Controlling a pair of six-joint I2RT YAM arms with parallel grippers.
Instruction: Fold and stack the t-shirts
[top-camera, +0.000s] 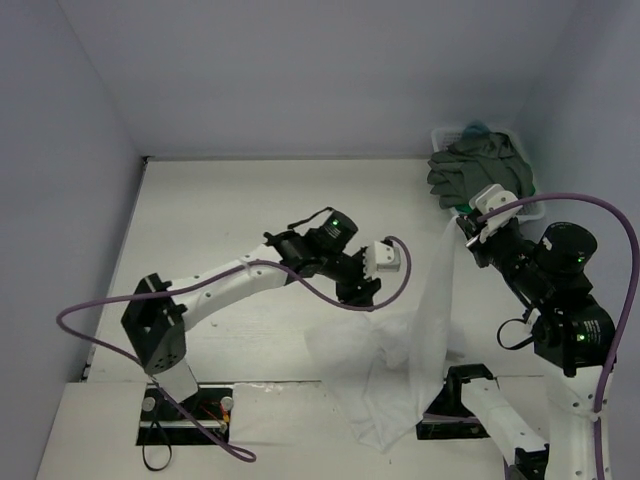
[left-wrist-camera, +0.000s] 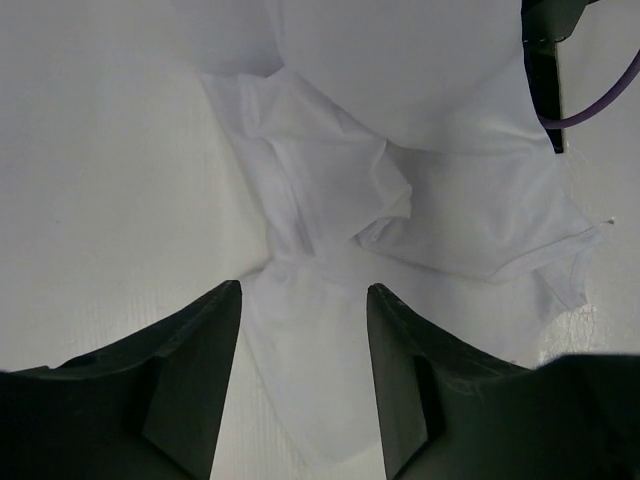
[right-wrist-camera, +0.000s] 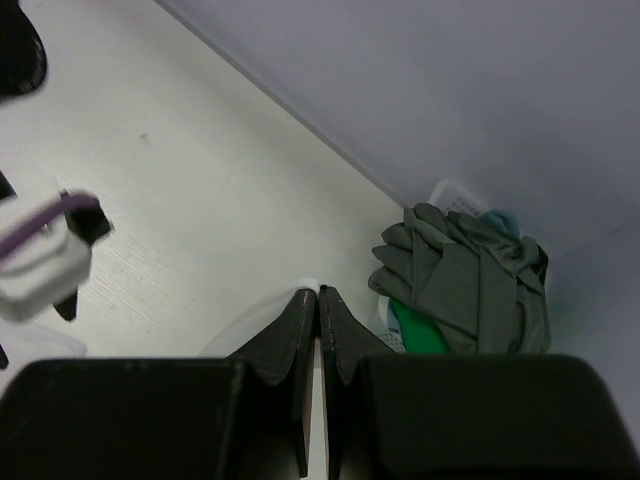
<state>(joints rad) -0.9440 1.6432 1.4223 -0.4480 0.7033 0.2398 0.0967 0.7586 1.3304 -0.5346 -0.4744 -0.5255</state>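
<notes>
A white t-shirt (top-camera: 425, 320) hangs as a long strip from my right gripper (top-camera: 462, 232), which is shut on its top edge well above the table. The lower part of that shirt lies crumpled on the table (top-camera: 200, 220), reaching past the near edge. My left gripper (top-camera: 360, 298) hovers over the left of this heap, open, with nothing between its fingers. In the left wrist view the white t-shirt (left-wrist-camera: 330, 190) lies rumpled under the left gripper (left-wrist-camera: 303, 295). The right wrist view shows the right gripper (right-wrist-camera: 318, 294) pinching a bit of white cloth (right-wrist-camera: 240, 335).
A white lattice basket (top-camera: 512, 135) stands at the back right corner against the walls. A dark grey t-shirt (top-camera: 475, 170) spills over its rim, with a green t-shirt (right-wrist-camera: 418, 330) and a teal-blue t-shirt (right-wrist-camera: 503, 222) under it. A purple cable (top-camera: 280, 275) loops from the left arm.
</notes>
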